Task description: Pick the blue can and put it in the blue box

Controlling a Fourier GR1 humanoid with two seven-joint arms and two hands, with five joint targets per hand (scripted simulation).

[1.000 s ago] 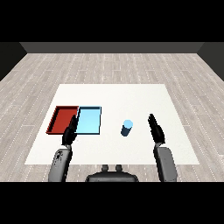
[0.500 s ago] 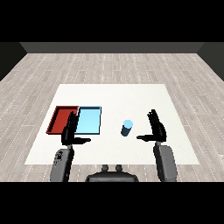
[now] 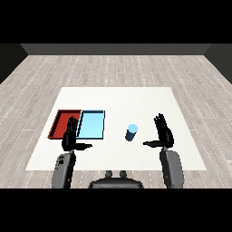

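A small blue can (image 3: 131,132) stands upright on the white table (image 3: 136,99), right of the two trays. The light blue tray (image 3: 92,125) lies beside the red tray (image 3: 63,123), which is on its left. My right hand (image 3: 163,133) is open to the right of the can, thumb pointing toward it, with a gap between them. My left hand (image 3: 70,136) is open too, raised over the near edge of the trays where they meet. Neither hand touches anything.
Grey plank floor surrounds the table. White tabletop stretches behind the can and trays and to the right of my right hand.
My right hand has turned from edge-on to palm facing, thumb out, and shifted slightly right, away from the can. The left hand has spread its thumb. The can has not moved.
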